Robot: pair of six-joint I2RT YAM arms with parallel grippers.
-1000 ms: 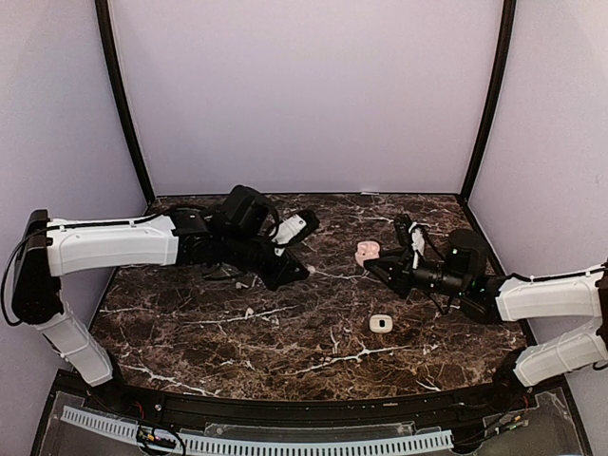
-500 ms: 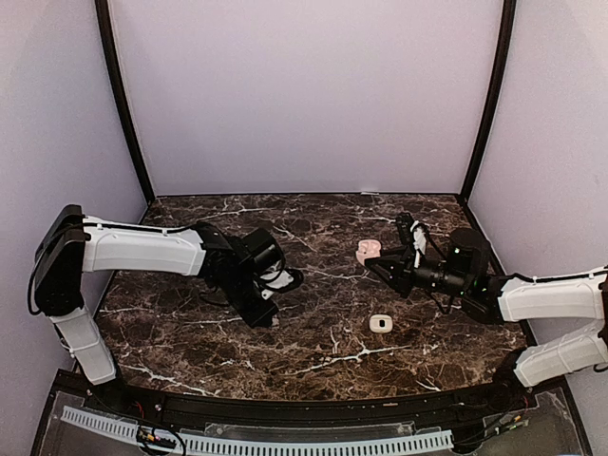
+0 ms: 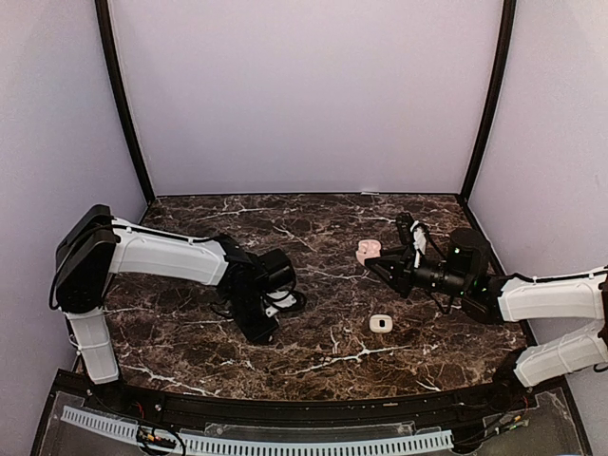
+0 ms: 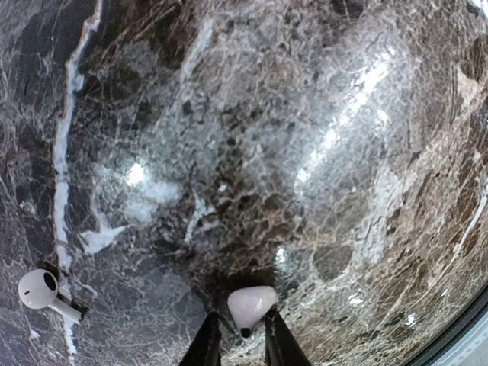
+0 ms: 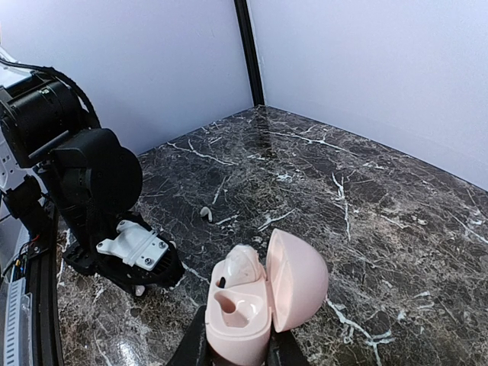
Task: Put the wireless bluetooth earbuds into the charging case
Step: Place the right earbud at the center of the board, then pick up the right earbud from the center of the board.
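Observation:
My left gripper (image 4: 238, 335) is low over the marble, its jaws open only narrowly. A white earbud (image 4: 252, 303) lies between the fingertips; the right finger touches it and a sliver of gap shows at the left finger. A second earbud (image 4: 42, 291) lies loose on the marble to the left. My right gripper (image 5: 236, 347) is shut on the pink charging case (image 5: 240, 316), lid (image 5: 299, 278) hinged open. One earbud (image 5: 245, 263) sits in its far slot; the near slot is bare. In the top view the case (image 3: 367, 251) is right of centre.
A small white case (image 3: 381, 324) lies on the marble table (image 3: 313, 356) in front of the right gripper. The left arm (image 3: 171, 256) reaches across the left half of the table. Purple walls close off the back and sides.
The left arm has swung from the back centre toward the front and dropped to the table over an earbud; its jaws have parted a little. The right arm and case have not moved.

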